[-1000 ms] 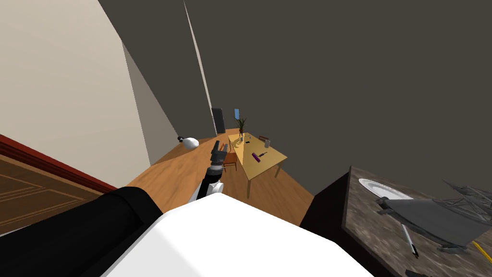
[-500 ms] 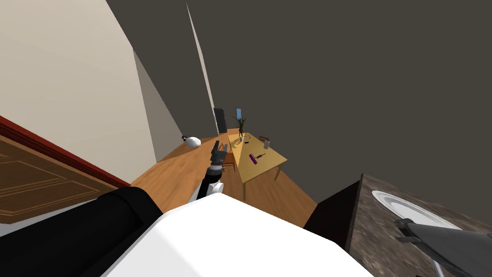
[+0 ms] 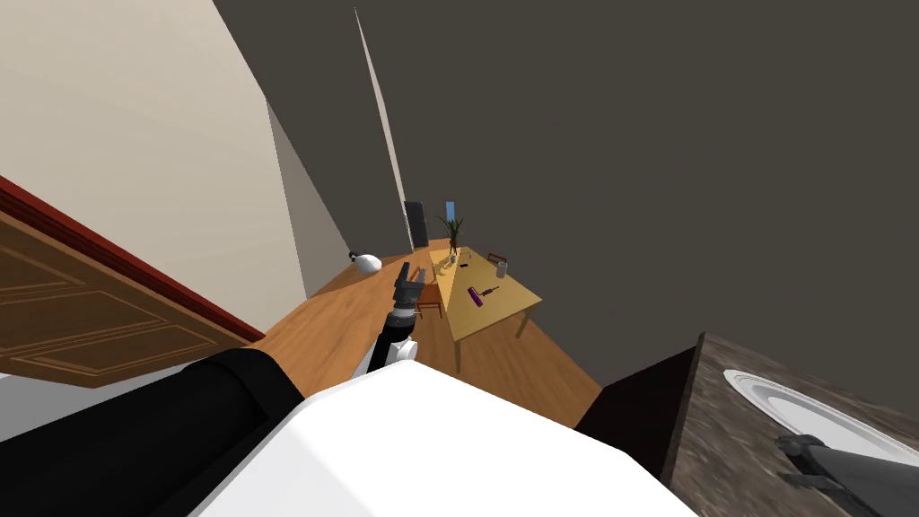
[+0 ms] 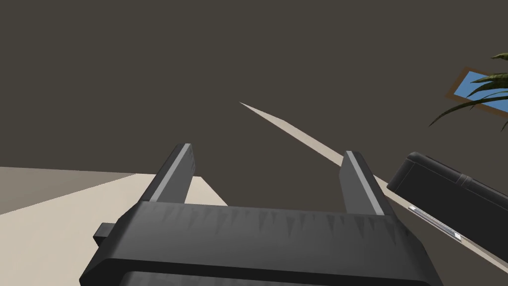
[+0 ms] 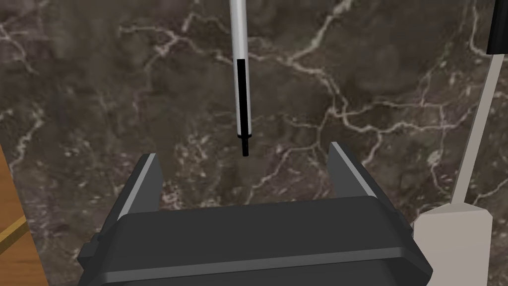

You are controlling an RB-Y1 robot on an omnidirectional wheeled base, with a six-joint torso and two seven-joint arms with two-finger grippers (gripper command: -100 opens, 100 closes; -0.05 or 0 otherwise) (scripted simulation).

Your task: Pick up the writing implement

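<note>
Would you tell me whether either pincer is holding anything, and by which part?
Nothing is held: right pincer and left pincer are open; the pen lies beyond the right one's tips.

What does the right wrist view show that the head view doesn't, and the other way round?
Right wrist view: a white and black pen lying just ahead of the open right fingers. Head view: a white plate, and a far wooden table with a plant. Both: the dark marbled counter.
</note>
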